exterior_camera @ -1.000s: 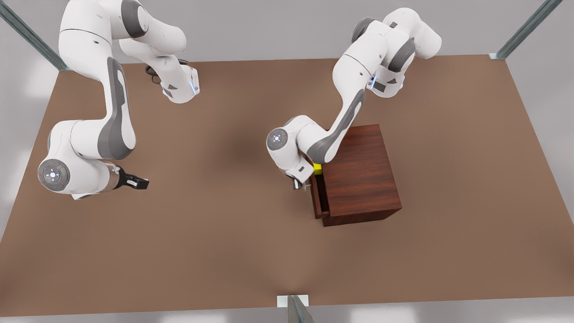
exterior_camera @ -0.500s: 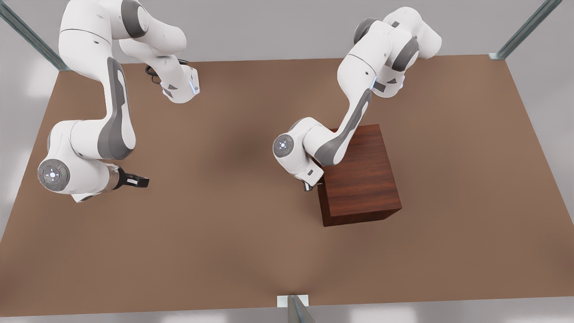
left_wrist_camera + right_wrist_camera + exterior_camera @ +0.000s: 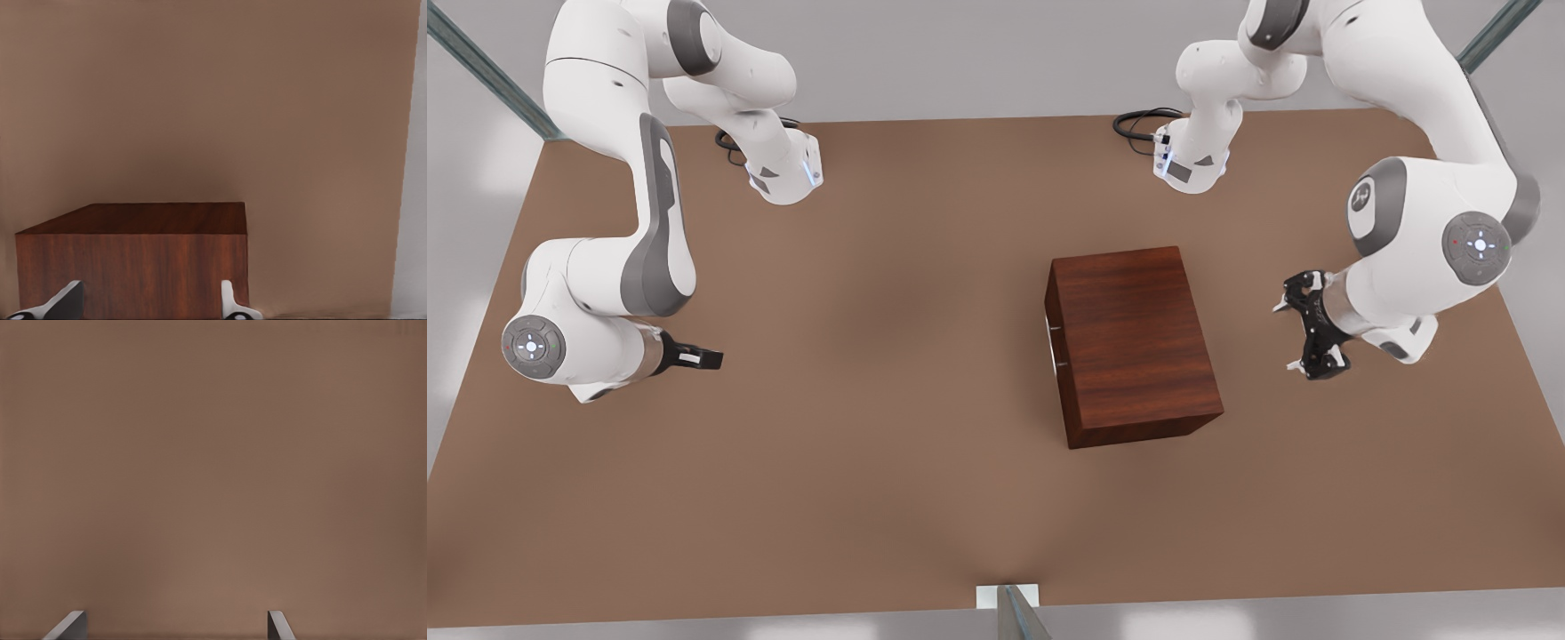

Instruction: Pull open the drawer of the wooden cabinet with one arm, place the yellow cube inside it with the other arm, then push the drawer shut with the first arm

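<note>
The wooden cabinet (image 3: 1134,342) stands right of the table's middle in the front view. Its drawer (image 3: 1051,320) sits flush and shut, with the silver handle (image 3: 1055,347) facing the front view's left. The yellow cube is hidden. My left gripper (image 3: 1307,336) hangs open a little off the cabinet's plain back side, toward the front view's right; the left wrist view has the cabinet (image 3: 133,267) just beyond the gripper (image 3: 147,297). My right gripper (image 3: 710,359) waits open far to the front view's left, over bare table (image 3: 213,480), with its fingertips (image 3: 70,623) apart.
The brown table (image 3: 871,462) ends at a grey floor on all sides. Both arm bases (image 3: 783,173) (image 3: 1192,164) stand at the back edge with black cables (image 3: 1138,120). A metal post (image 3: 1009,609) rises at the front edge.
The drawer, slightly open with the yellow cube showing a second ago, was pushed shut by my left arm. That arm then swung away to the cabinet's far side. The right arm stayed put.
</note>
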